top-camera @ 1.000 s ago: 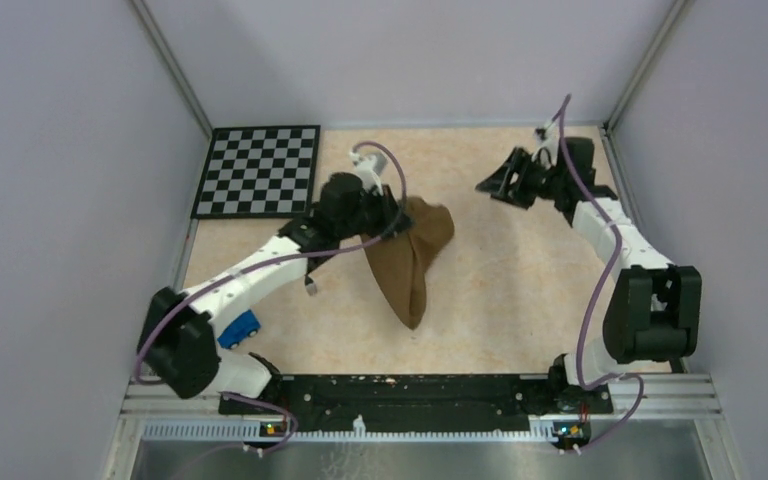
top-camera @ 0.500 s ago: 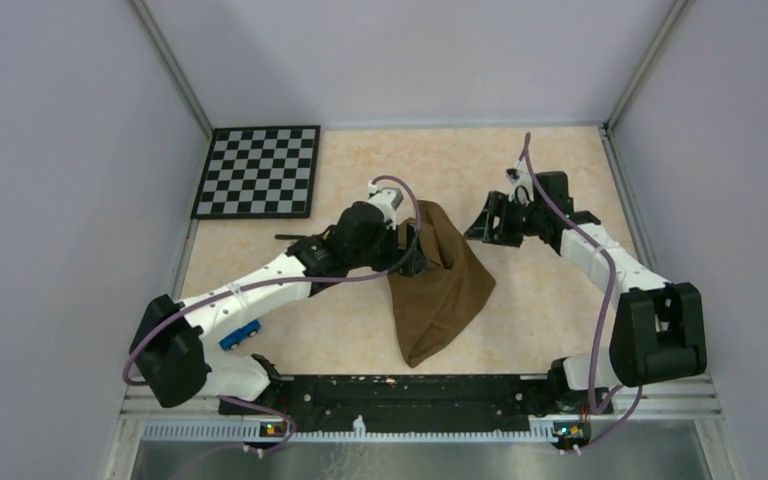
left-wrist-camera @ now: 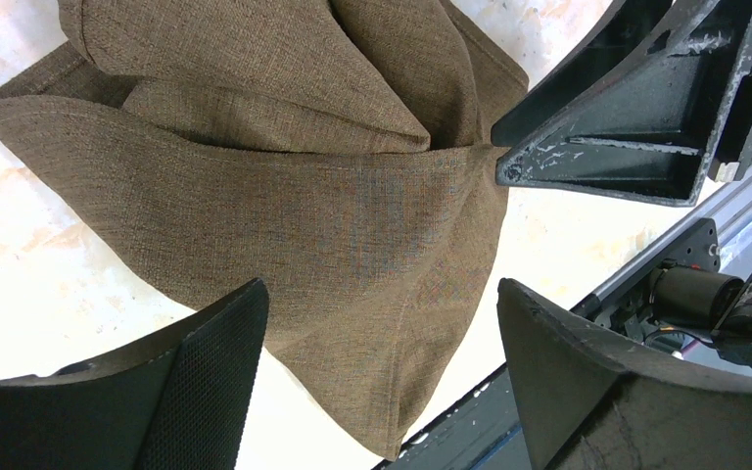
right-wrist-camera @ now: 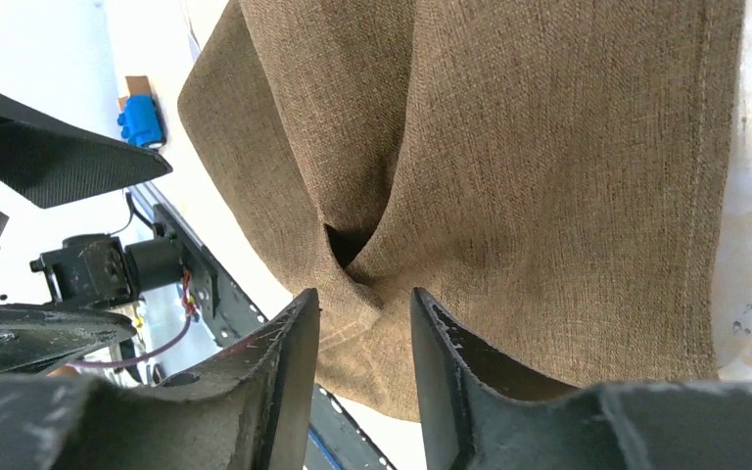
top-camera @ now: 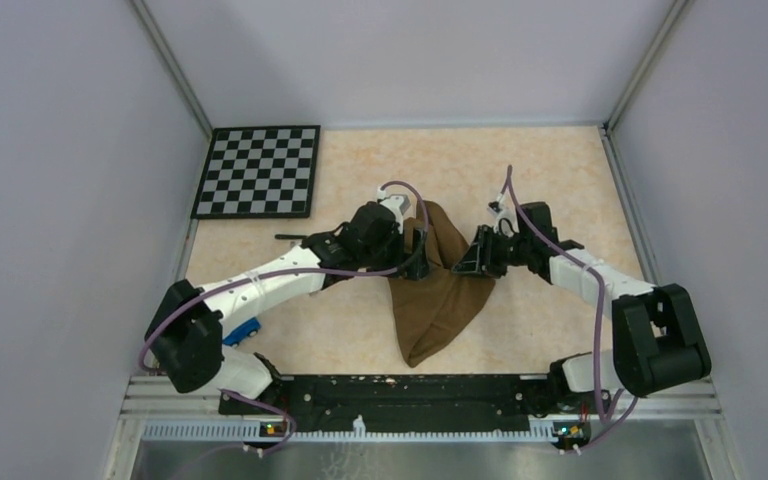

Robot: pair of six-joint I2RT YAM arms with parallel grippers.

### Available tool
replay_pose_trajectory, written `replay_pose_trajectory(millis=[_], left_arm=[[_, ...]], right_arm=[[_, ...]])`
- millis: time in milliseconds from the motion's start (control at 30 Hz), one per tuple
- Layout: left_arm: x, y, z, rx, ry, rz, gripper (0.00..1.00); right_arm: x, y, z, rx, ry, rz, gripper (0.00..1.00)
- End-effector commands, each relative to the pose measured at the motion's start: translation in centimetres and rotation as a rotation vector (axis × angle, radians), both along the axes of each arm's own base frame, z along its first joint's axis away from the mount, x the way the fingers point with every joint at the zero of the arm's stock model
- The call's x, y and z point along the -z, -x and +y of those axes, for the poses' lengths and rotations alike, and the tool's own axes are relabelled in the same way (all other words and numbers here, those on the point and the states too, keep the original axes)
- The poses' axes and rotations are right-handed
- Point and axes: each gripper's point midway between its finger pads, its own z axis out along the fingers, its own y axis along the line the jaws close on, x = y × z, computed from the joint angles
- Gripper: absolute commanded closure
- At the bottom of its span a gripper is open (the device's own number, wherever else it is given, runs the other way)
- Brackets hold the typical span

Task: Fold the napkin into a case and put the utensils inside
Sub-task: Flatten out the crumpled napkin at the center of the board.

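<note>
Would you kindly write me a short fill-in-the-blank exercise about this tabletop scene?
1. The checkerboard lies in the far ____ corner of the table.
2. The jaws of the left gripper stand ____ over the napkin.
3. The toy car by the table's near edge is ____ in colour.
Missing words: left; open; blue.

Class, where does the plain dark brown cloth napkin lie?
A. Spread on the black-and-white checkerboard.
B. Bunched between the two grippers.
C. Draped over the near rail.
B: the dark brown cloth napkin lies rumpled, with the left gripper and the right gripper at its two sides.
</note>
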Motion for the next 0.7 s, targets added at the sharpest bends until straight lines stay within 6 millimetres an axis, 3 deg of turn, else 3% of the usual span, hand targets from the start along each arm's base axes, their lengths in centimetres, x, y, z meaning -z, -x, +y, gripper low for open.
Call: replay_pose_trajectory(millis=[0, 100, 267, 433, 533, 667], left_arm=[[-1.7, 0.4, 0.2, -0.004, 0.045, -0.031, 0.07], [-1.6, 0.7, 0.8, -0.012, 0.037, -0.033, 0.06], [-1.2, 0.8, 1.6, -0.036, 0.002, -0.024, 0.05], [-1.6, 0.5, 2.6, -0.062, -0.022, -0.051, 0.05], [-2.1, 0.2, 3.3, -0.085, -0.036, -0.076, 0.04], [-2.5, 0.0, 4.2, -0.106, -0.055, -0.107, 0.04]], right_arm=[[-0.9, -0.9, 1.2, -0.027, -0.048, -0.057, 0.63], [-0.9, -1.0, 1.6, -0.034, -0.062, -0.056, 0.7], [-1.0, -0.6, 2.6, -0.064, -0.067, -0.057, 0.67], [-0.8, 0.2, 3.7, -0.097, -0.066, -0.044, 0.72], [-0.8, 1.1, 4.3, -0.117, -0.058, -0.029, 0.78], [-1.9, 2.1, 4.6, -0.123, -0.072, -0.013, 1.0]])
